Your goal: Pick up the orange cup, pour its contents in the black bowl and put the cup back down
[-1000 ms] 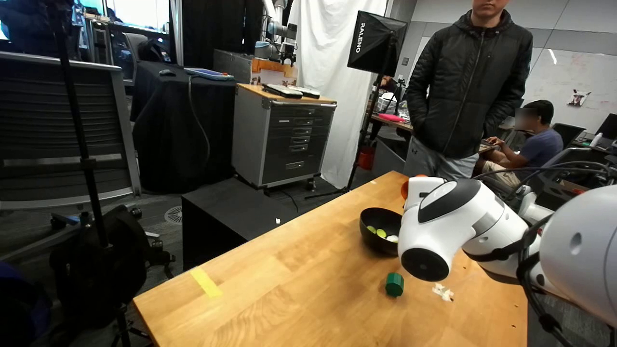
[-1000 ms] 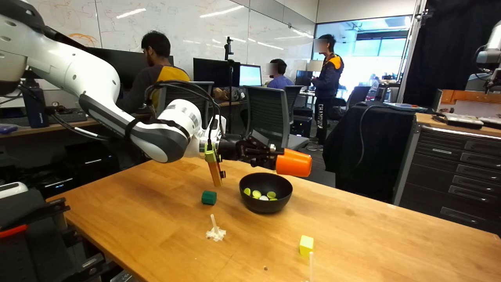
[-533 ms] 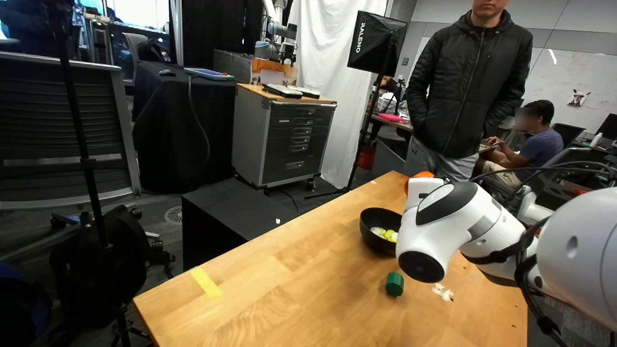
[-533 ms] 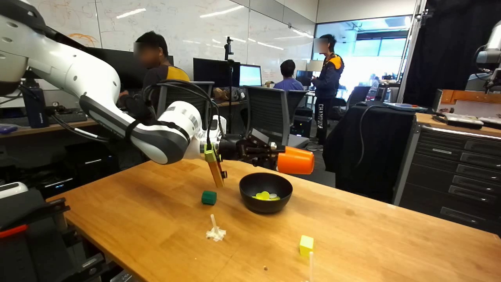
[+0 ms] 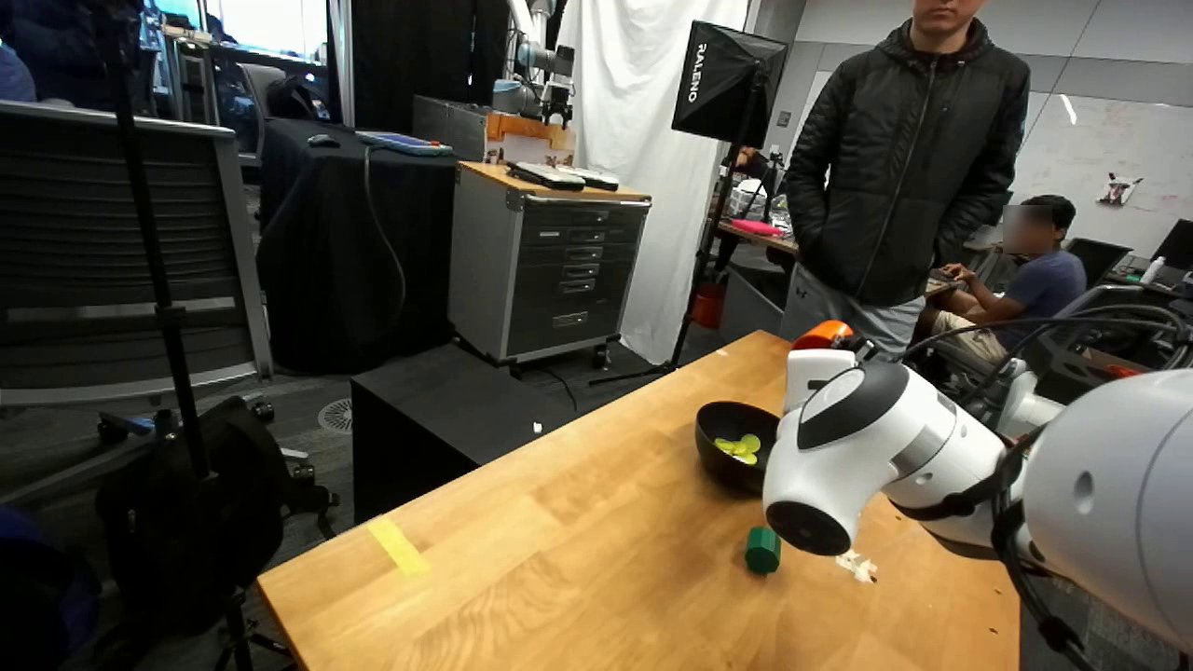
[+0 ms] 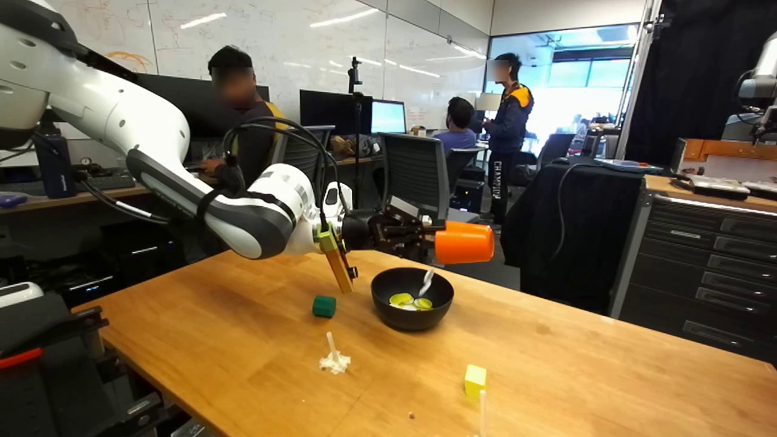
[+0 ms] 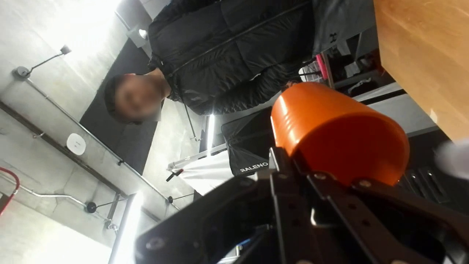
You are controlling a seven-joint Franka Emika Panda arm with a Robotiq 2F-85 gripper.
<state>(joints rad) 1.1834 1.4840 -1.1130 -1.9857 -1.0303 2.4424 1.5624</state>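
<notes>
My gripper [image 7: 291, 161] is shut on the rim of the orange cup [image 7: 311, 106]. The cup also shows in both exterior views [image 6: 464, 243] [image 5: 820, 335]. It lies on its side in the air, above and beyond the black bowl [image 6: 413, 320]. In the wrist view its mouth is turned toward the camera, and the visible inside is bare orange. The bowl stands on the table, partly behind the arm in an exterior view [image 5: 718, 473]. The yellowish-green pieces [image 6: 403, 299] lie in the bowl, some pale. A blurred pale piece [image 6: 427, 283] shows over the bowl's inside.
A dark green block [image 6: 324, 306] stands beside the bowl. A yellow cube [image 6: 475, 381] and thin white pegs [image 6: 332, 347] [image 6: 482, 413] are nearer that camera. Yellow tape [image 5: 398, 545] marks the wooden table [image 5: 559, 559]. A person [image 5: 904, 177] stands at the table's far end.
The gripper and cup have risen and moved slightly away from the bowl, and the cup has turned a little. The pieces in the bowl have shifted, and a blurred pale piece now shows there.
</notes>
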